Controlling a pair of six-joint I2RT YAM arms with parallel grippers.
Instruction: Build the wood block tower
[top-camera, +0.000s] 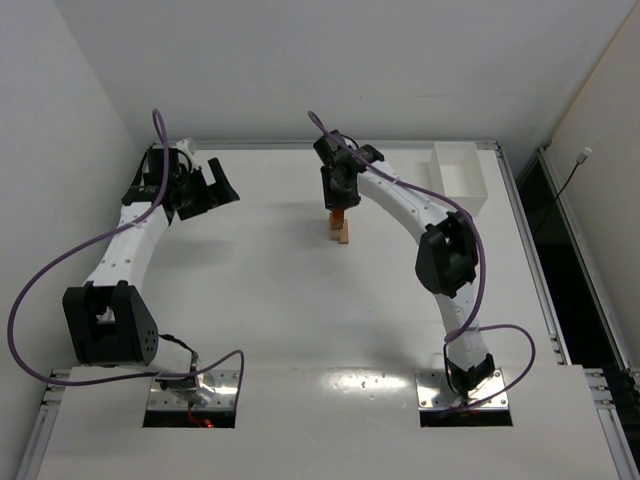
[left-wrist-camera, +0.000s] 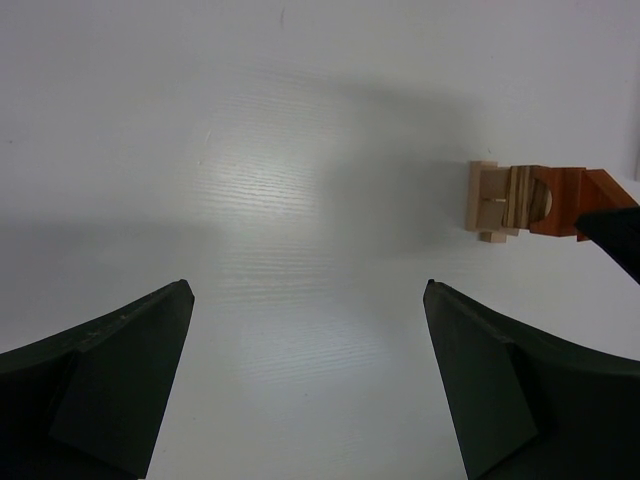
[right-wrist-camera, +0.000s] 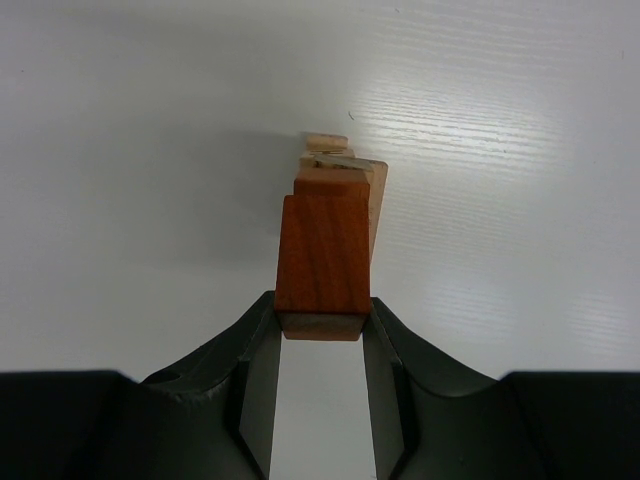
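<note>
Gripping the reddish-brown block (right-wrist-camera: 322, 255) from both sides, the right gripper (right-wrist-camera: 320, 305) holds it atop the tower (top-camera: 342, 230), well left of the white tray (top-camera: 470, 190); tan blocks (left-wrist-camera: 487, 195) beneath, apparently misaligned; left gripper (left-wrist-camera: 308, 287) spread wide, farther left of the tray

We can read no text, label, brand, number or sign on anything in these three views.

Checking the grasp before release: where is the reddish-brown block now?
In the right wrist view the reddish-brown block is centre frame, in the jaws of the right gripper atop the tower; from above, left of the white tray.
</note>
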